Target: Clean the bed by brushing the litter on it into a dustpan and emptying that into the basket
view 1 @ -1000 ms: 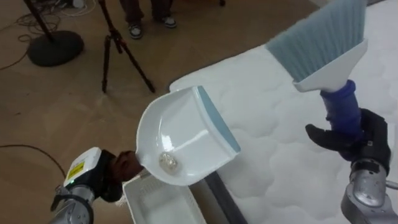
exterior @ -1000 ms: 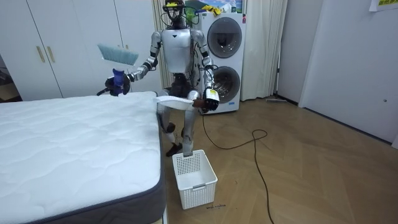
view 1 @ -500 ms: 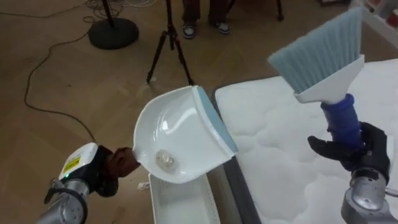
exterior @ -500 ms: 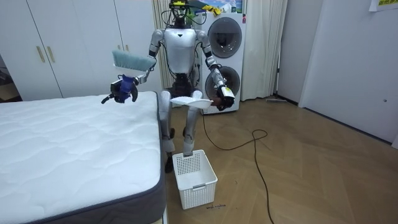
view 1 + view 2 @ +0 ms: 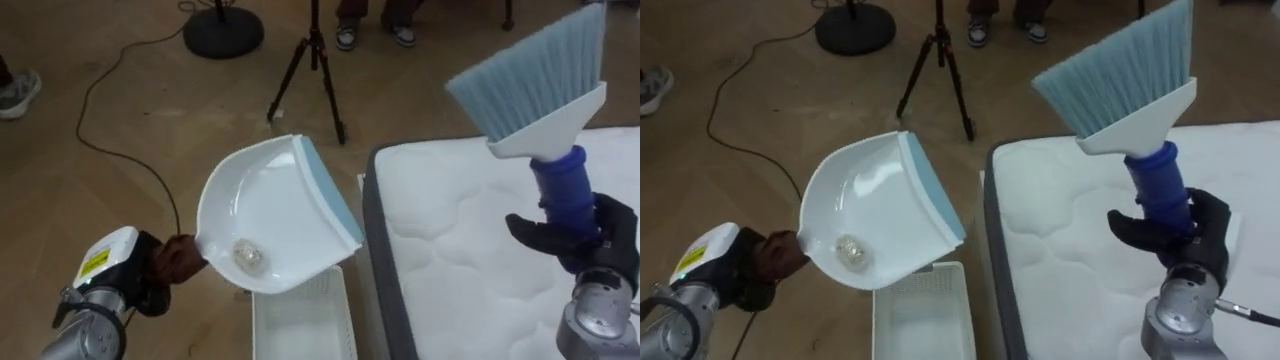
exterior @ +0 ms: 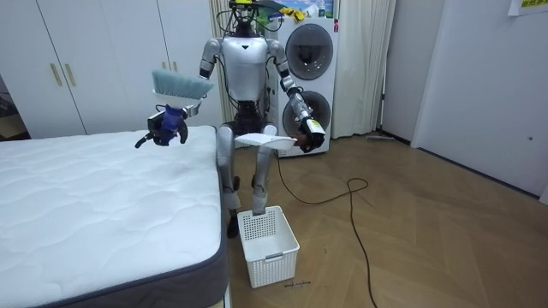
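Since a second ago the robot has turned its body away from the bed [image 5: 470, 260], and in the room view I see the white dustpan [image 5: 270, 215] swung off the mattress edge and out over the floor, above the white plastic basket [image 5: 300, 325] that stands just beside the bed's corner. My left hand [image 5: 165, 270] is clamped on the dustpan's handle, fingers curled round it. The pan is tilted with its blue lip raised, and a small pale crumpled wad [image 5: 247, 257] lies in the deep end near the handle. In the eye views the pan's lower edge overlaps the basket's far rim. My right hand [image 5: 590, 240] is wrapped round the blue handle of the brush [image 5: 545, 85] and holds it upright over the mattress, bristles pointing up, at about the same height as a second ago. On the wooden floor beyond the dustpan stands a black tripod [image 5: 310, 70], and past it I see the shoes of a person [image 5: 375, 35]. The room view shows the robot standing at the bed's corner, with two stacked washing machines [image 6: 310, 77] behind it.
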`<state>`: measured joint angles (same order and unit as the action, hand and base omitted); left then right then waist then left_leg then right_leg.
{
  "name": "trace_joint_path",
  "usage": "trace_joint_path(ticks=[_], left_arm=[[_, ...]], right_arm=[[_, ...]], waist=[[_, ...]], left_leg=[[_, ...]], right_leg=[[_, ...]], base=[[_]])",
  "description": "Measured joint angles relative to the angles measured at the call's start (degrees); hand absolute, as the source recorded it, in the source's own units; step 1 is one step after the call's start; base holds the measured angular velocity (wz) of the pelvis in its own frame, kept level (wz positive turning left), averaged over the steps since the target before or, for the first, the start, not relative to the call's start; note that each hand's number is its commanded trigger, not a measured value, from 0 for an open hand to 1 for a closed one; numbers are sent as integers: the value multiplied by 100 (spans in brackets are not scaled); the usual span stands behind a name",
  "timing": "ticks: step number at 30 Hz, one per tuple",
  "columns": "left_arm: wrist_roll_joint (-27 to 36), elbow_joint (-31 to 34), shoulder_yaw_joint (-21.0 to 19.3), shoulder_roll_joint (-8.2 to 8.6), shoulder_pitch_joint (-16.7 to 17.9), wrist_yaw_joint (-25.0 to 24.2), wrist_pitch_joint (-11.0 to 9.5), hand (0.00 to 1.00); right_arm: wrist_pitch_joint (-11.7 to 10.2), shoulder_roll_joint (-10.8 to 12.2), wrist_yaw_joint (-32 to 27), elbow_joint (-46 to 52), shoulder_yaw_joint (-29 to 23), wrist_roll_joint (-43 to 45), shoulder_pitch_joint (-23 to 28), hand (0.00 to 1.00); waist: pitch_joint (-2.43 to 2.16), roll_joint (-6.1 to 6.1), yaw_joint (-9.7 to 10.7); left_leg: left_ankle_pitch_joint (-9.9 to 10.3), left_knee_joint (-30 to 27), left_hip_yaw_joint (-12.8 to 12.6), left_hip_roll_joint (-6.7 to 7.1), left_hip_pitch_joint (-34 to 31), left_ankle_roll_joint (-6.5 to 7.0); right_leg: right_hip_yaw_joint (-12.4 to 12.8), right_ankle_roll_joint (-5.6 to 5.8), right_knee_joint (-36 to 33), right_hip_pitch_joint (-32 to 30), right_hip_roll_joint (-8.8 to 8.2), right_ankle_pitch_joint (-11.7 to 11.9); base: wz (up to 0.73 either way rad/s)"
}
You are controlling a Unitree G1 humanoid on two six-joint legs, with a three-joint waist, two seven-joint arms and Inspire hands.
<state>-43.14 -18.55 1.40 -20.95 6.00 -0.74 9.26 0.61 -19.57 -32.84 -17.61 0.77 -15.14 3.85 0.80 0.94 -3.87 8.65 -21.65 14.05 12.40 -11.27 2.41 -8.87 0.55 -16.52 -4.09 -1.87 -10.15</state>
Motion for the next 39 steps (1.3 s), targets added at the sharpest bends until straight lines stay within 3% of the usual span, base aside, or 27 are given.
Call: trace_joint_path(ticks=[4,7,10,12,16,19,21,24,29,33,39], left_arm=[[-36,-1,-5,-13,18,-10,53,100],[-30,-3,9,-54,22,-21,53,100],[-40,-49,12,-121,-73,-27,53,100],[-282,-53,23,-154,-231,-73,52,100],[-521,-86,129,-275,-431,-85,38,100],[-659,-107,352,-562,-542,-88,59,100],[-820,-220,514,-751,-593,-103,79,100],[-926,-348,569,-964,-786,-165,85,100],[-1441,-414,570,-1008,-1001,-217,140,100],[-1598,-412,819,-1179,-1175,-211,171,100],[-2057,-381,842,-1193,-1157,-213,185,100]], right_arm=[[-51,-1,13,-27,0,36,-20,0],[-94,-40,2,-42,0,172,-84,0],[-160,-40,-41,-261,9,170,-405,0],[-186,-40,-134,-512,3,192,-634,0],[-201,-42,-175,-740,9,247,-850,0],[-256,-49,-302,-1073,9,245,-1023,0],[-293,-68,-407,-1203,9,273,-1105,0],[-385,-67,-450,-1470,9,512,-1248,0],[-445,-75,-451,-1571,9,688,-1261,0],[-454,-75,-451,-1583,23,688,-1266,0],[-457,-75,-447,-1596,26,919,-1264,0]], waist=[[14,-32,25],[32,-133,107],[31,-245,210],[46,-340,251],[82,-399,250],[105,-441,254],[163,-575,302],[167,-693,366],[163,-753,393],[167,-758,415],[177,-779,382]], left_leg=[[1,60,39,0,-19,-2],[-4,80,89,8,-93,8],[-50,24,76,10,-334,126],[-58,-28,-210,-75,-552,142],[-64,-84,-271,-50,-771,152],[-81,-111,-269,-21,-933,172],[-93,-73,-268,6,-982,189],[-131,-87,-344,23,-1247,152],[-223,114,-666,36,-1405,103],[-277,193,-660,42,-1514,156],[-297,194,-606,49,-1636,189]], right_leg=[[-92,6,116,-16,-1,61],[-150,5,186,-29,-2,104],[-252,10,163,-235,-20,101],[-300,9,62,-426,-60,89],[-282,20,-355,-833,-130,-27],[-230,32,-546,-1086,-187,-71],[-228,39,-532,-1135,-213,-76],[-224,68,-645,-1450,-269,-95],[-212,108,-831,-1800,-409,-189],[-196,112,-894,-2010,-406,-192],[-200,149,-939,-2230,-407,-241]], base=[[1],[8],[3],[15],[7],[4],[0],[-5],[-14],[-6],[-9]])
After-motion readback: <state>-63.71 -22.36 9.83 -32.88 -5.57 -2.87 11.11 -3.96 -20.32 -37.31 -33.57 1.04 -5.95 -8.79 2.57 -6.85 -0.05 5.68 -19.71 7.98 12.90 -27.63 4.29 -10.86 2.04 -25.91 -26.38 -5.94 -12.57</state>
